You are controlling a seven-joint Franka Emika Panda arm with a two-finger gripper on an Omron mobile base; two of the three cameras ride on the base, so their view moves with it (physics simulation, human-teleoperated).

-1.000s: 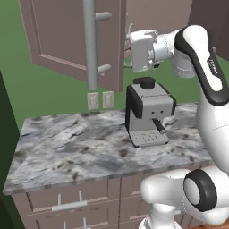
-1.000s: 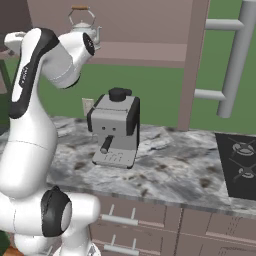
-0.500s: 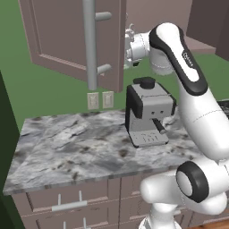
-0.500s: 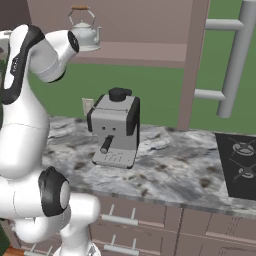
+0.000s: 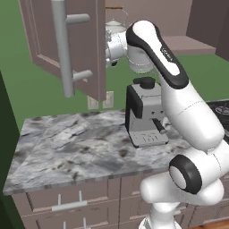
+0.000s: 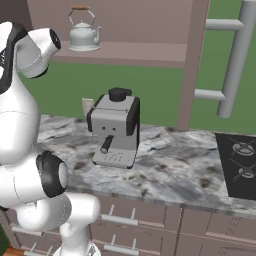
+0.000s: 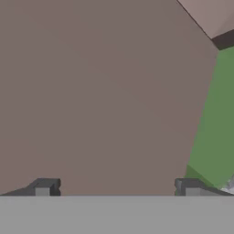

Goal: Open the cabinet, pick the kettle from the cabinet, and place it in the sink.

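The cabinet point(image 6: 140, 52) stands open, its left door point(image 5: 42, 40) and right door point(image 6: 197, 60) both swung out. On its shelf sits the small silvery kettle point(image 6: 84, 35) with its arched tan handle, upright; in the left base view the kettle point(image 5: 117, 27) peeks out just above my white hand. My gripper point(image 7: 116, 188) is open, its two fingertips wide apart with nothing between them. It faces a flat mauve-brown cabinet panel at close range, beside the left door's inner edge. The sink is out of view.
A boxy grey-and-black coffee machine point(image 5: 145, 112) stands on the grey marble counter point(image 5: 67, 147), under the open cabinet. A black stove top point(image 6: 240, 165) lies at the far right. The long silver door handles point(image 5: 62, 44) jut towards me. Drawers run below the counter.
My arm has swung left, carrying the hand from above the coffee machine to the left door's inner edge, just under the kettle. The gripper stayed open.
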